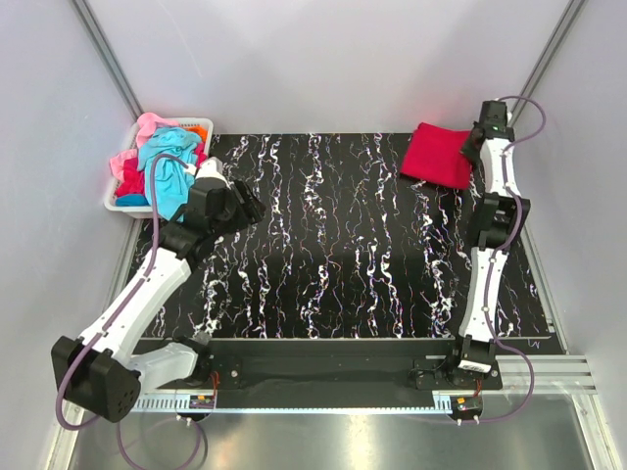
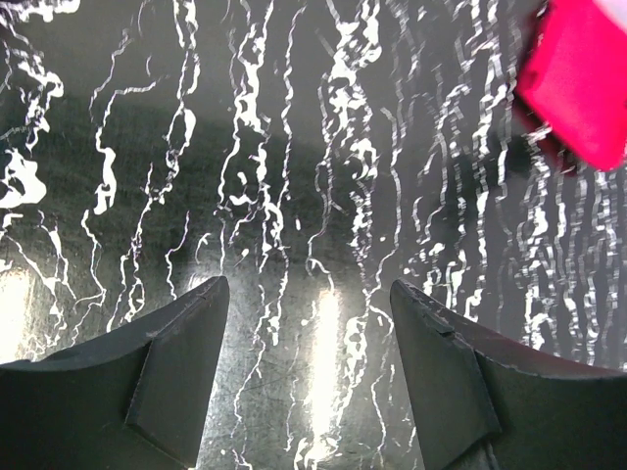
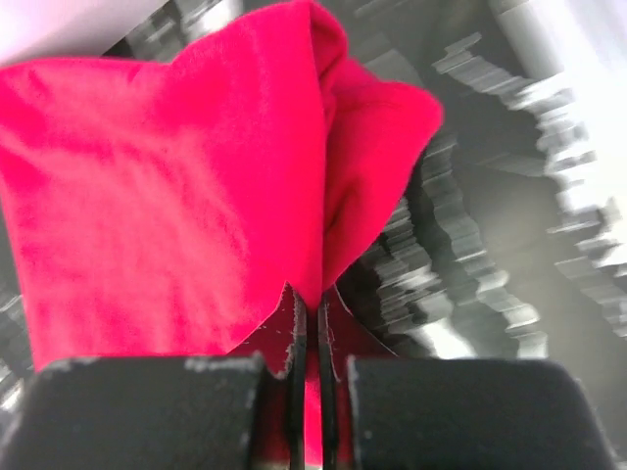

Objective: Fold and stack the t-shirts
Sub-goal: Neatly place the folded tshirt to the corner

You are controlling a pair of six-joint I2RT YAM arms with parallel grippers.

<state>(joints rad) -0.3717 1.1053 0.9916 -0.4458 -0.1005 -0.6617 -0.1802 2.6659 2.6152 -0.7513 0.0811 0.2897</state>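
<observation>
Our right tool (image 3: 309, 318) tight on the red t-shirt (image 3: 167, 206) edge — our left tool (image 2: 304, 289) wide apart over the table (image 2: 294, 147).

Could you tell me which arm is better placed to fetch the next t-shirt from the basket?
Left. The left hand is open and empty beside the basket of t-shirts; the right hand is at the far right corner, shut on the red t-shirt.

The table (image 1: 333, 245) middle lies open; the basket (image 1: 117, 203) blocks the far-left corner, the red t-shirt (image 1: 438, 155) the far-right.
</observation>
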